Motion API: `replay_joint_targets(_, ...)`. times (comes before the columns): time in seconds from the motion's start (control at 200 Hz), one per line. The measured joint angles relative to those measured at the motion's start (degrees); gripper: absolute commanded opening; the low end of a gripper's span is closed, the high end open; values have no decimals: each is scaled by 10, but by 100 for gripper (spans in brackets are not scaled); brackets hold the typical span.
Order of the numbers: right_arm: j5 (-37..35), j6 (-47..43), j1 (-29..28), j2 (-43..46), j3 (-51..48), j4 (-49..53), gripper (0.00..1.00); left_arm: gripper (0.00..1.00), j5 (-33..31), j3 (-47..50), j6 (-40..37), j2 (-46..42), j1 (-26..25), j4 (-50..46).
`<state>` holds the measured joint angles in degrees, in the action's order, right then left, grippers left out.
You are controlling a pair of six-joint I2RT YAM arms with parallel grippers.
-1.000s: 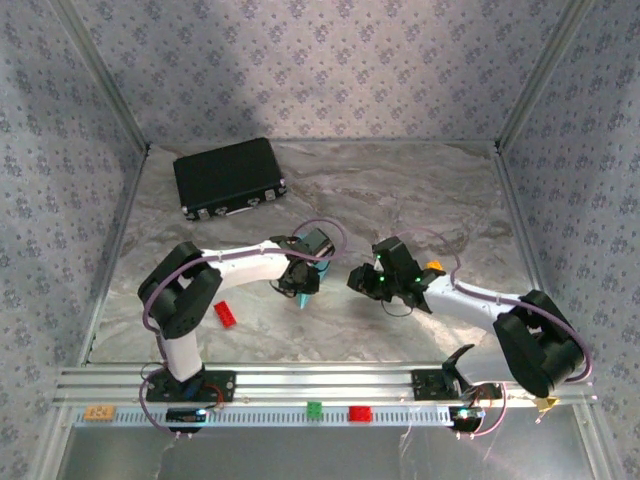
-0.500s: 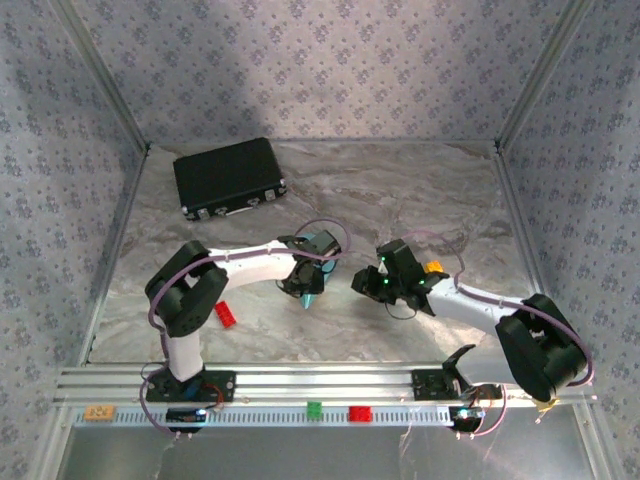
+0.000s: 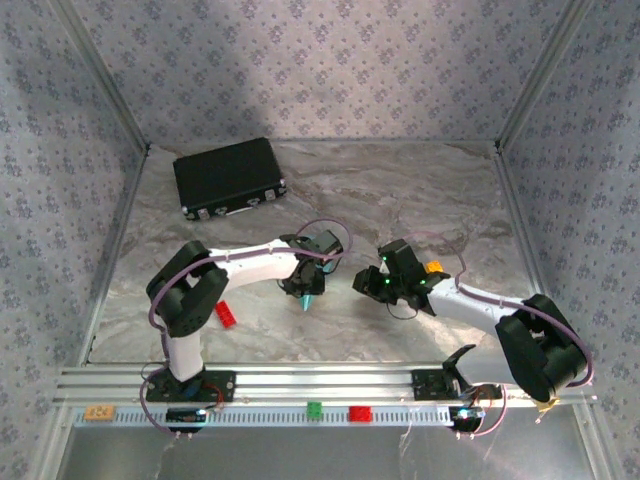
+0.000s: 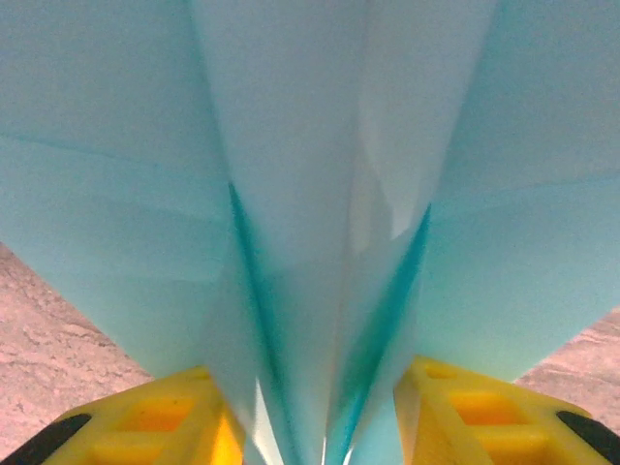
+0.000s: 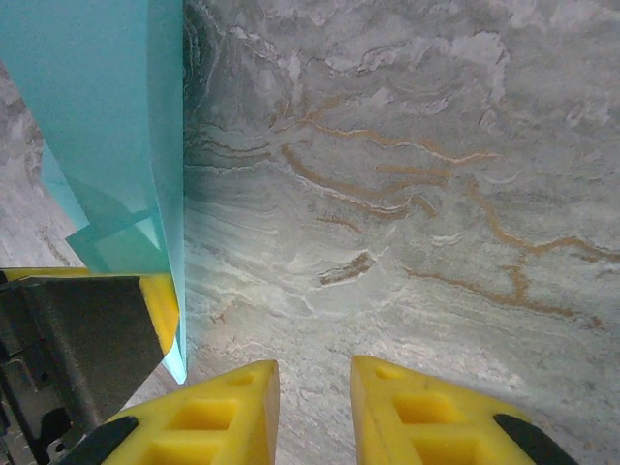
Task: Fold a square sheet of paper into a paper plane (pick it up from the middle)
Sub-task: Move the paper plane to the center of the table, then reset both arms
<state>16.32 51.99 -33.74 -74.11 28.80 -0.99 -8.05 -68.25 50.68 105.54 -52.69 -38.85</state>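
The paper plane (image 3: pixel 308 298) is folded light-blue paper, lying with its tip toward the front under my left gripper (image 3: pixel 306 286) at mid-table. In the left wrist view its creased layers (image 4: pixel 310 194) fan out and fill the gap of the left gripper (image 4: pixel 310 431), whose yellow fingers (image 4: pixel 145 426) stand on each side, part open around the folds. My right gripper (image 3: pixel 362 281) hovers just right of it, apart from the paper. In the right wrist view the right gripper (image 5: pixel 315 392) is open by a narrow gap over bare table, with the paper plane (image 5: pixel 107 116) at the left edge.
A black case (image 3: pixel 228 177) lies at the back left. A small red brick (image 3: pixel 225 314) sits beside the left arm and an orange piece (image 3: pixel 434 267) by the right arm. Green (image 3: pixel 314 409) and red (image 3: pixel 359 413) bricks rest on the front rail. Patterned walls enclose the table.
My left gripper has shifted slightly right and toward the front with the paper still in it. The right gripper has eased a little to the right.
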Motion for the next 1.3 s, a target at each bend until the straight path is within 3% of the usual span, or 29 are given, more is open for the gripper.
replay_joint_targets(0.485,0,-3,1,0,0,1,27,48,-9,-2,-3,-54,0,-13)
replay_joint_targets(0.73,-3,-8,3,9,0,12,29,56,-49,2,-28,-140,3,-13)
replay_joint_targets(0.805,-17,-17,5,33,5,34,34,59,-70,16,-46,-186,12,-6)
replay_joint_targets(0.884,-45,-36,11,75,18,69,53,65,-93,43,-69,-242,37,7)
replay_joint_targets(1.004,-121,-85,24,147,55,121,67,81,-129,102,-104,-329,99,39)
replay_joint_targets(1.179,-288,-184,58,185,86,143,71,99,-178,191,-166,-415,200,93)
replay_joint_targets(1.299,-384,-289,91,156,65,95,74,100,-231,224,-207,-416,257,132)
